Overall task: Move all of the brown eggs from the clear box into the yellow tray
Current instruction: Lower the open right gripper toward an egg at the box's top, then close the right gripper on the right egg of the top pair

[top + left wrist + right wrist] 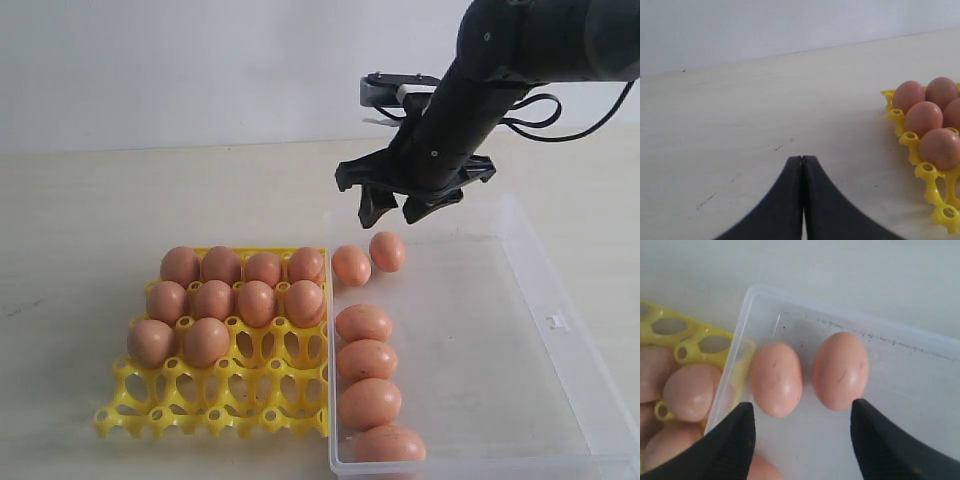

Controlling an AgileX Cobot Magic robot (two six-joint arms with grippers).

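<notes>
The yellow tray (270, 395) lies left of the clear box (560, 330) and holds several brown eggs (213, 299) in its two far rows and the left of the third row. Several more brown eggs lie in the box along its left wall: two at the far corner (351, 265) (387, 251) and a column nearer the front (368, 360). My right gripper (398, 205) hangs open just above the far-corner pair, holding nothing. In the right wrist view those two eggs (776, 378) (840, 370) lie beyond the right gripper (802, 407). My left gripper (803, 158) is shut and empty over bare table.
The tray's nearer rows (220, 415) are unfilled cups with raised pegs. In the left wrist view the tray's corner (935, 200) with eggs (923, 117) sits to one side. The box's right half (500, 330) holds nothing. A pale wall stands behind the table.
</notes>
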